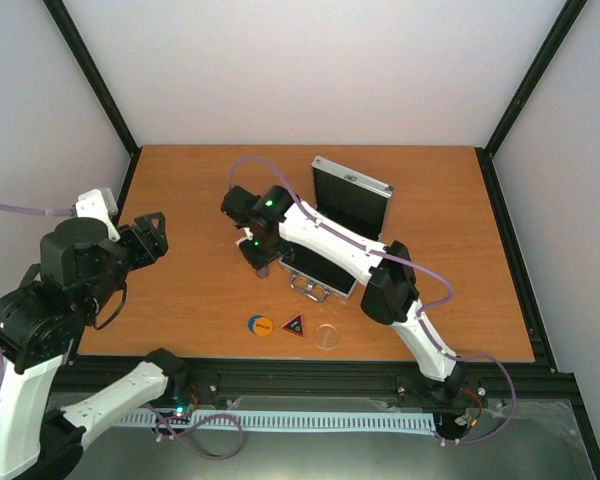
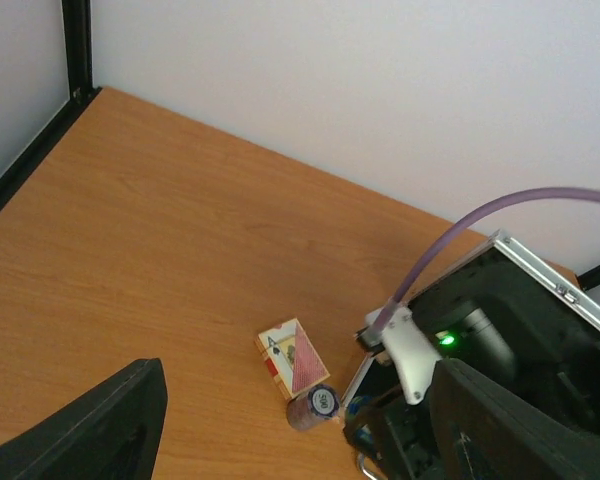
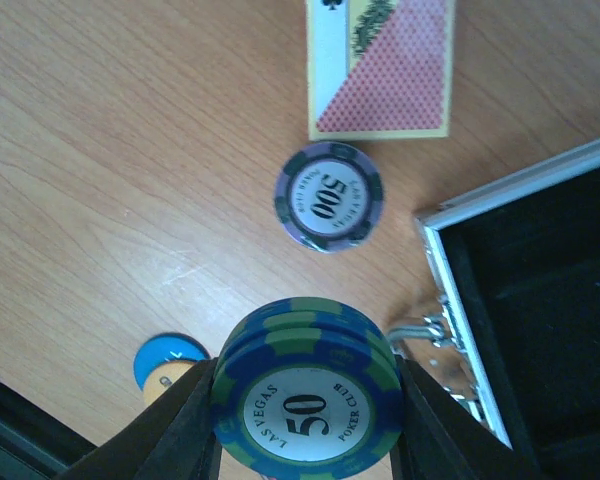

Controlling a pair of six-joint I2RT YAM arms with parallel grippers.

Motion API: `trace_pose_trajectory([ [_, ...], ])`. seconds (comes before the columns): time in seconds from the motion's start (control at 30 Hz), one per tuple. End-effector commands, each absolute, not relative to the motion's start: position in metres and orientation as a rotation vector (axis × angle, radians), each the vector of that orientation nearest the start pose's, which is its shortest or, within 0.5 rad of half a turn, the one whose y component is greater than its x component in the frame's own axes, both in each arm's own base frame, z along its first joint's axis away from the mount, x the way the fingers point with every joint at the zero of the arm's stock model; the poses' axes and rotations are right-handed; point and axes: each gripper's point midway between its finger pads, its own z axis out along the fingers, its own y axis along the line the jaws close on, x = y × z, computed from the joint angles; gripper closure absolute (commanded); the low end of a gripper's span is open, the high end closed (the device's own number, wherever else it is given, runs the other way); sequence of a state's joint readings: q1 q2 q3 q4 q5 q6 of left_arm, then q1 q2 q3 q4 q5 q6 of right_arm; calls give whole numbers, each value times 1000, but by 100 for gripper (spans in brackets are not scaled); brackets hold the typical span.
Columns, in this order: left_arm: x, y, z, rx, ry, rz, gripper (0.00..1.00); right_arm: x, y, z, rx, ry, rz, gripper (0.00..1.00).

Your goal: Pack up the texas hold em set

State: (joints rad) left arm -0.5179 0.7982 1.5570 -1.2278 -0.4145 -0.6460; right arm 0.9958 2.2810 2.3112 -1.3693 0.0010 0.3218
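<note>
Chips [image 3: 305, 395] sat clamped in right gripper [image 3: 305, 425]; purple stack [image 3: 329, 195], then cards [image 3: 380, 75], at twelve o'clock, case [image 3: 540, 300] at three; left gripper [image 2: 300, 440] gaped empty.

Jaws clamp blue 50 chips [image 3: 305, 400], just below purple 5000 chip [image 3: 328, 195]; card pack [image 3: 380, 65] above it, case [image 3: 540, 300] right, disc [image 3: 165, 365] lower left.

Wooden table [image 1: 180, 190] carries an open silver case [image 1: 355, 200]. Card pack [image 2: 293, 358] and purple chip stack [image 2: 315, 405] lie just beside the case's handle corner. Orange disc [image 1: 261, 325], triangle [image 1: 294, 324] and clear disc [image 1: 326, 336] sit in a row nearside of the case.
</note>
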Motion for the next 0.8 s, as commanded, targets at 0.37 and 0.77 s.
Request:
trace_pose_trajectory([
  [0.37, 195, -47, 345, -475, 2066, -436, 22, 292, 373, 205, -817, 2738, 265, 97],
  [0.77, 221, -84, 264, -416, 2223, -479, 16, 279, 343, 238, -894, 2670, 236, 97],
])
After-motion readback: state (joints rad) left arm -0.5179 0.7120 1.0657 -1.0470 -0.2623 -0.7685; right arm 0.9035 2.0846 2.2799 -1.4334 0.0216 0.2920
